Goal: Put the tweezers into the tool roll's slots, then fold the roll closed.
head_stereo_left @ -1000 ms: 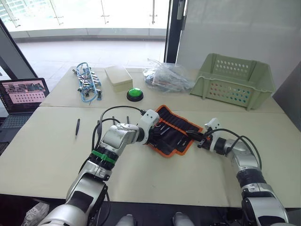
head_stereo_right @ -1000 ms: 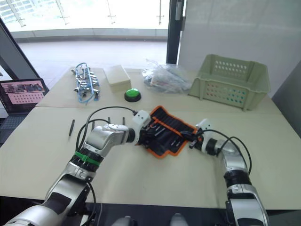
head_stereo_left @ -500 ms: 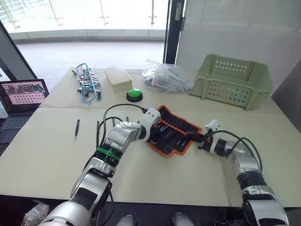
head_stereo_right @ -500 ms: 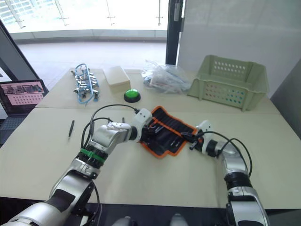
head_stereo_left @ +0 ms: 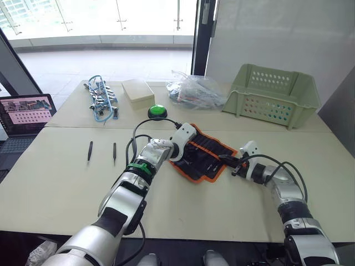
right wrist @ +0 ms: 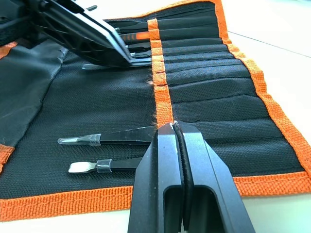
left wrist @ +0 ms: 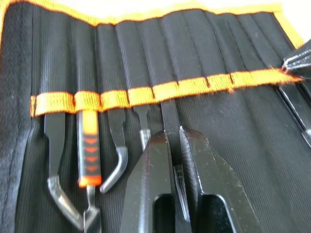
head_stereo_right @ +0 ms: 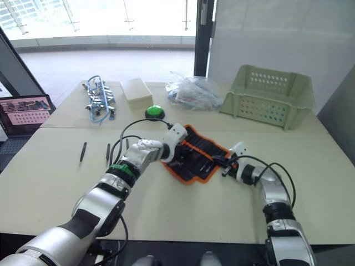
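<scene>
Black tool roll (head_stereo_left: 204, 158) with orange edging lying open, my left claw (left wrist: 176, 133) closed on tweezers (left wrist: 170, 114) at a slot, my right claw (right wrist: 173, 127) pinching the orange band.

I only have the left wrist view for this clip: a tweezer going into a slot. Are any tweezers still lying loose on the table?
Observer: Yes, at least two loose tweezers lie on the table, to the robot's left of the tool roll.
Operator: Is anything steadying the roll?
Observer: The right tool is shut on the roll's orange slot band, at the end away from the left tool.
Operator: Is that end filled?
Observer: Two implements sit in slots beside the right tool.
</scene>
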Robot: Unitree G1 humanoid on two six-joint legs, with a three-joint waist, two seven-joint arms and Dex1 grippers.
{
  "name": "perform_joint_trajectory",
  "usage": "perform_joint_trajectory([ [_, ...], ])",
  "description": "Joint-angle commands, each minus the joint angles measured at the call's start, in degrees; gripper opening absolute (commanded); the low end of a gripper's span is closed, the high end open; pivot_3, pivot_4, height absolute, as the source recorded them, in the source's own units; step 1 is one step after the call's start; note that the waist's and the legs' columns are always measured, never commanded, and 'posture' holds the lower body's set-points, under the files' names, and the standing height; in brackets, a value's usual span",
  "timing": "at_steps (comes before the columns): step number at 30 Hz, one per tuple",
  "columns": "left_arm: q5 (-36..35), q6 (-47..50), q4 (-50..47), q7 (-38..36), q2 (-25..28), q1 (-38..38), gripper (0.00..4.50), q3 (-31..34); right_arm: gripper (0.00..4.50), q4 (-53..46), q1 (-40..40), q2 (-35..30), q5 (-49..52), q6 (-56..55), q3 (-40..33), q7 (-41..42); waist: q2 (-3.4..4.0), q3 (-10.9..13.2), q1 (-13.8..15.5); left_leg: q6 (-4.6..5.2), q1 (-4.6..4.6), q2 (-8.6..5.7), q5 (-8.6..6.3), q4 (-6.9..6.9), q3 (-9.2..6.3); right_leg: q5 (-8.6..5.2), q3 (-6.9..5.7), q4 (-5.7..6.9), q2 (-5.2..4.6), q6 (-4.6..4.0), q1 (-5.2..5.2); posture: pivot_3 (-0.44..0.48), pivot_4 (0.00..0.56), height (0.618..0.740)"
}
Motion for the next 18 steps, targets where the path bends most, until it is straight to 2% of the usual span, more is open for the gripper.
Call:
perform_joint_trajectory([
  [1,2.03,-4.7,4.45,-0.48,-1.23,-1.76,0.0,0.6,0.02,1.42,1.21,1.14,-2.7,0.37,3.01,0.34,0.0,0.0,-0.03,0.0,0.01,0.0,0.0,0.0,0.0,0.0,0.0,0.01,0.0,0.0,0.0,0.0,0.15,0.74],
  [10,5.03,-8.11,8.76,1.1,-1.35,-2.42,0.0,2.12,0.02,1.35,0.69,1.51,-2.84,0.41,3.07,0.3,-0.02,-0.02,-0.08,0.0,0.04,0.0,0.0,0.0,0.0,0.0,0.0,0.04,0.0,0.01,0.02,0.0,0.15,0.74],
  [12,3.75,-7.18,7.46,0.59,-0.8,-1.84,0.83,3.98,0.0,1.66,0.49,1.67,-3.21,-0.55,2.97,-0.29,-0.02,-0.02,-0.2,0.0,0.05,0.0,0.0,0.0,0.0,-0.01,0.01,0.06,0.0,0.02,0.03,0.0,0.15,0.74],
  [18,4.07,-4.55,0.99,-0.54,0.76,1.18,2.73,4.89,0.0,2.4,0.18,2.31,-3.4,-1.57,2.52,-0.67,-0.02,-0.02,-1.17,0.0,0.06,0.02,0.0,-0.01,0.0,-0.01,0.0,0.1,0.02,0.02,0.02,0.0,0.15,0.74],
])
